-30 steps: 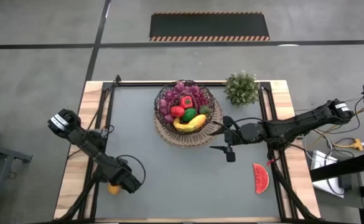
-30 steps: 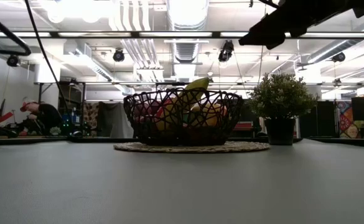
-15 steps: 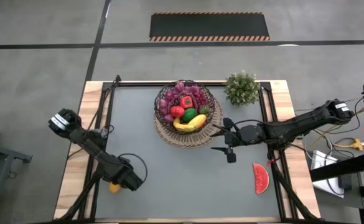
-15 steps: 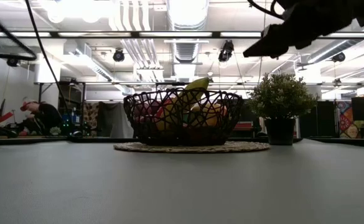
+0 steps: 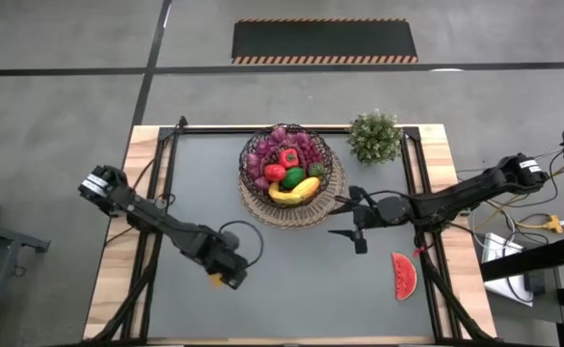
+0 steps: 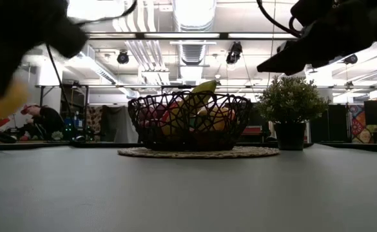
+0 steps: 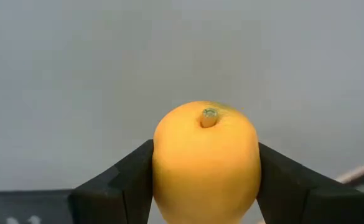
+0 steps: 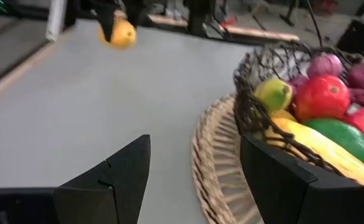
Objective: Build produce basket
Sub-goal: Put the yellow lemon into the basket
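Left claw [image 5: 228,277] clamping orange [image 7: 206,158] between both fingers, hanging above grey table [image 5: 204,183], near-left of basket [image 5: 288,173]. Right claw [image 5: 347,221] hovering just right of basket, fingers spread apart, gripping nothing. Basket sitting on woven mat [image 5: 306,211], holding banana [image 5: 296,190], grapes [image 5: 280,137]. Watermelon slice [image 5: 404,276] lying near right edge.

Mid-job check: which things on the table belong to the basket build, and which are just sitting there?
Part of the job:
- basket on its woven mat, holding banana, grapes, red pepper
- orange gripped in the left claw
- watermelon slice near the open right claw

Just lying about:
- potted plant
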